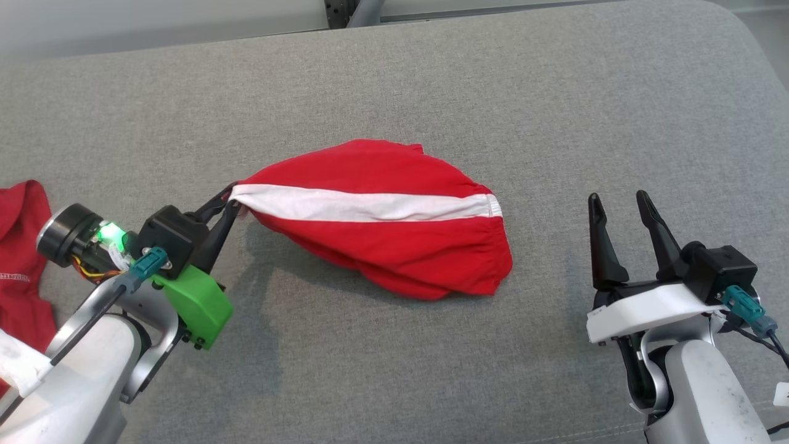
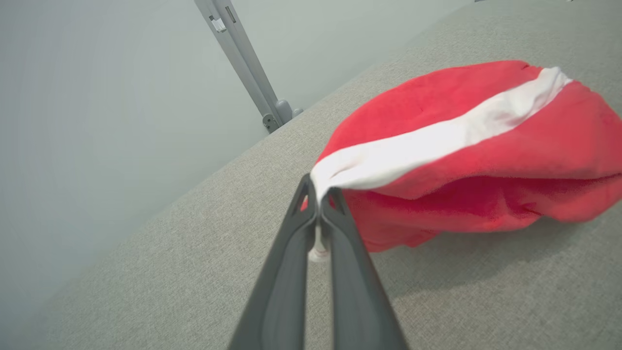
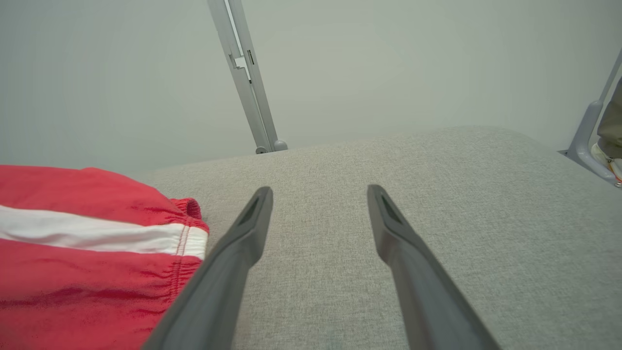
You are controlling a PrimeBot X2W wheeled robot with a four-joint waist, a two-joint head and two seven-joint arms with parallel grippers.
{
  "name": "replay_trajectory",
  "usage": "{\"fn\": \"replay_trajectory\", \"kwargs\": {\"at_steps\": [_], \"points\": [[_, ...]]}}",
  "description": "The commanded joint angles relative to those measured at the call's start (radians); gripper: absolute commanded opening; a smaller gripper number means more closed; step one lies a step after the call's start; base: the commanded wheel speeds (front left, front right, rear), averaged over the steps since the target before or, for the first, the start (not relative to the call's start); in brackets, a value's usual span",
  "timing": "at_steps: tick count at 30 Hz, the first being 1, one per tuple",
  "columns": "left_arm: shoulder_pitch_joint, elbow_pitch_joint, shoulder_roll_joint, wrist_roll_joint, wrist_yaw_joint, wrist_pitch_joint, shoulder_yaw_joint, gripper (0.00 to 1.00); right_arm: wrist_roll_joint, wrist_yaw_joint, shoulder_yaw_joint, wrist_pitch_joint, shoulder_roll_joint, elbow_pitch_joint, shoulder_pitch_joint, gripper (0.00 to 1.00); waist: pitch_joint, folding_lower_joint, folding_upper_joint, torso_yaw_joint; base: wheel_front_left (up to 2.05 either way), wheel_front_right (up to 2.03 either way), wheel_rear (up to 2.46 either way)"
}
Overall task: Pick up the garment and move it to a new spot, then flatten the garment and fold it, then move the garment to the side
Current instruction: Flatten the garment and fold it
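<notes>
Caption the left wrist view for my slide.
The left gripper clamps the red garment at its white stripe, over the grey surface.

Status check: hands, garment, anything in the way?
Left hand shut on garment at white stripe end. Right hand open, clear of it. Second red cloth at left edge, apart.

Counter [image 1: 431, 74]: garment [image 1: 382, 246] at its middle, lying lengthwise left to right; left claw [image 1: 229, 200] at the garment's left end, clamped on that tip; right claw [image 1: 617, 196] right of the garment, apart from it, at the near right; second garment [image 1: 21, 246] at the left edge, beside the left arm; post [image 1: 363, 12] behind the far edge.
</notes>
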Motion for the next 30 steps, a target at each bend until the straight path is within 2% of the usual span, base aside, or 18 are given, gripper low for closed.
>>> {"fn": "replay_trajectory", "kwargs": {"at_steps": [1,3,6,12,13,15,16,22,30], "points": [[-0.006,-0.027,0.030,0.016,0.009,0.029,-0.006,0.00,0.004,0.000,0.001,-0.006,-0.001,0.002,-0.013,1.00,0.000,0.0000,0.0000,0.006,0.00,0.00,0.00],[0.019,-0.057,0.053,0.030,0.011,0.066,-0.019,0.00,0.007,0.000,0.004,-0.008,-0.001,0.005,-0.014,1.00,0.003,0.0000,0.0000,0.007,0.00,0.00,0.00],[0.061,-0.053,0.042,0.012,0.018,0.089,-0.038,0.00,0.010,0.000,0.009,-0.013,-0.001,0.010,-0.020,1.00,0.011,0.0000,0.0000,0.005,0.00,0.00,0.00],[0.107,0.072,-0.051,-0.033,0.014,0.048,-0.081,0.00,0.010,0.000,0.015,-0.010,-0.001,0.017,-0.025,1.00,0.019,0.0000,0.0000,-0.004,0.00,0.00,0.00],[0.105,0.096,-0.065,-0.032,0.012,0.036,-0.087,0.11,0.007,0.000,0.014,-0.008,-0.001,0.017,-0.025,1.00,0.019,0.0000,0.0000,-0.005,0.00,0.00,0.00],[0.095,0.141,-0.097,-0.036,0.009,0.012,-0.097,0.51,0.002,0.000,0.012,-0.004,-0.001,0.016,-0.025,1.00,0.018,0.0000,0.0000,-0.004,0.00,0.00,0.00],[0.086,0.157,-0.109,-0.034,0.011,-0.003,-0.098,1.00,-0.001,0.000,0.011,-0.004,-0.001,0.015,-0.024,1.00,0.018,0.0000,0.0000,-0.004,0.00,0.00,0.00],[0.103,0.193,-0.168,-0.057,0.042,-0.110,-0.071,1.00,-0.014,0.000,0.004,0.009,-0.001,0.011,-0.005,1.00,-0.014,0.0000,0.0000,0.002,0.00,0.00,0.00],[0.163,0.087,-0.158,-0.103,0.083,-0.166,-0.018,1.00,-0.021,0.000,0.000,0.021,-0.001,0.005,0.018,1.00,-0.064,0.0000,0.0000,0.021,0.00,0.00,0.00]]}}
